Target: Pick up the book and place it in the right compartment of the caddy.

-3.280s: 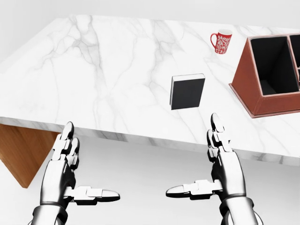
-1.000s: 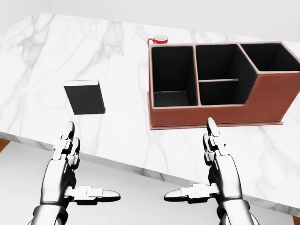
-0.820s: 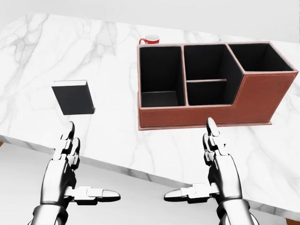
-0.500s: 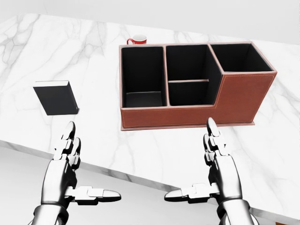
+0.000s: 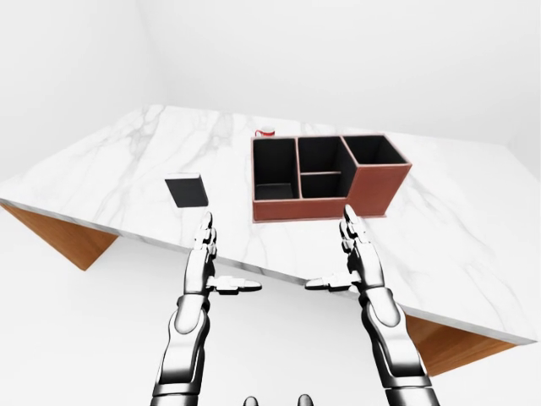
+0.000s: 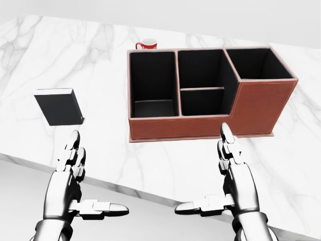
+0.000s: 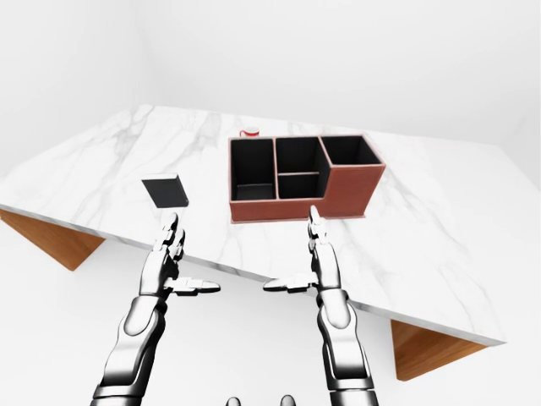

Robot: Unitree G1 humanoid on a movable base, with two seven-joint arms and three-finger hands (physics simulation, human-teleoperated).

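A black book [image 6: 58, 106] stands upright on the white marble table [image 6: 100, 55], at the left of the head view. The brown leather caddy [image 6: 210, 123] stands right of it, with dark compartments; its right compartment [image 6: 258, 64] is the raised one. My left hand [image 6: 75, 186] hangs open below the book, off the table edge. My right hand [image 6: 225, 186] is open too, just below the caddy's near wall. Neither hand touches anything.
A red and white mug [image 6: 146, 44] stands just above the caddy's left compartment. The table's near edge [image 6: 125, 188] runs diagonally across the bottom of the head view. Wooden table supports [image 5: 59, 241] show under the slab at both ends.
The camera has swung, so book and caddy have slid left in the head view; the last half second shows almost no shift. Both hands keep their open pose.
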